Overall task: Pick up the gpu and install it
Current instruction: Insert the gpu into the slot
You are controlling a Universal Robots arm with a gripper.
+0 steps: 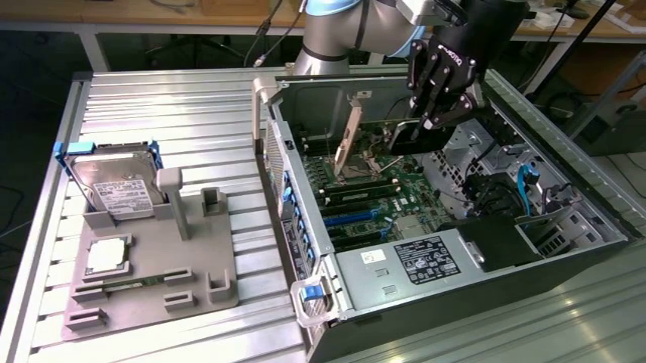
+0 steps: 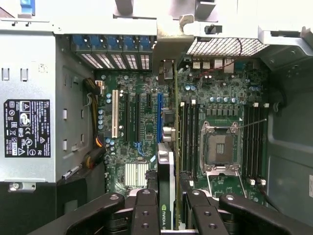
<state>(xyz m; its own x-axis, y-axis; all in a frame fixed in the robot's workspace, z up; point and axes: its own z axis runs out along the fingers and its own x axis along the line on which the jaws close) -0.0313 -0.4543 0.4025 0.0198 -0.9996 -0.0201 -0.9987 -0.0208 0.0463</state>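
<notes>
Wrist view puts the graphics card (image 2: 166, 166) edge-on between the two fingers of your gripper (image 2: 170, 200), which is clamped on it from both sides. The card hangs inside the open computer case (image 1: 302, 98), over the motherboard (image 2: 137, 122), with its metal end bracket (image 2: 168, 44) towards the rear openings. By my reading you are mid-installation, with the pick-up done. Seating calls for the card's lower edge to sit square over its slot, and the bracket to meet its opening, before you press. You cannot judge that well here. The card hides its own contact edge, so I cannot tell whether it touches the board or which slot it lines up with, perhaps one beside the blue slot (image 2: 159, 115).
</notes>
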